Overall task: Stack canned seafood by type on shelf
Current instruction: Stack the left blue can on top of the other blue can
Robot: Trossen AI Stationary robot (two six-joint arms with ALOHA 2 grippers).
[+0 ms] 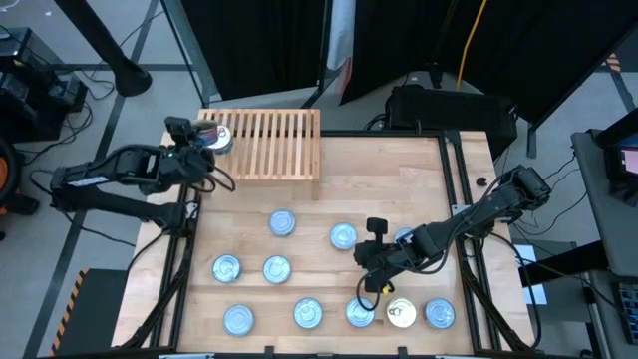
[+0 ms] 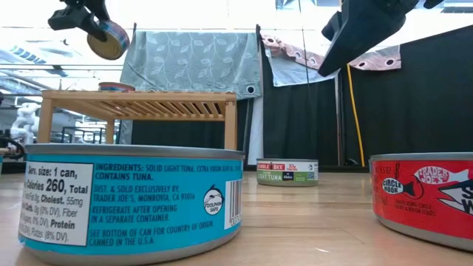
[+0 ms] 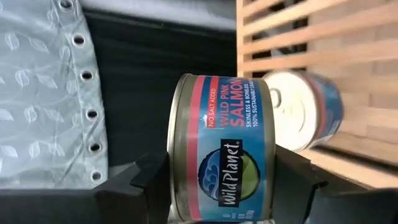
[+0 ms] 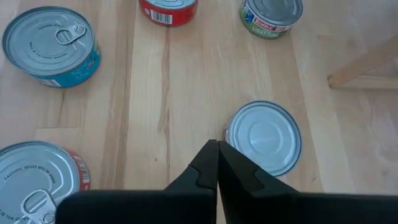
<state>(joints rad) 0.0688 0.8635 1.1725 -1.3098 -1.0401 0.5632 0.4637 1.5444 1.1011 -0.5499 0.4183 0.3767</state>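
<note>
Starting at the left, we see the left gripper [image 1: 206,141] raised over the left end of the shelf [image 1: 269,145], a low rack of light wooden slats at the far left of the table [image 1: 399,189]. Its fingers are partway apart and clamped on the flat faces of a salmon can [image 3: 221,165] with a blue and red label, held on edge so its round faces point sideways. From table level, the can hangs tilted, well above the slats. Just beyond it, a second can [image 3: 305,109] already rests on the shelf, and it appears to carry the same red and blue banding. We judge that the coming move turns on this: the resting can lies slightly ahead of and below the held one, so the held can must be turned flat and lowered onto it.

Moving right, about ten loose cans [image 1: 282,223] sit spread over the near half of the table, mostly with silvery-blue tops, one of them cream.

Farther right, the right gripper [image 1: 379,284] hovers well above the near cans with its fingers pressed together and holding nothing. A plain-topped can [image 4: 264,137] lies below its tips.
</note>
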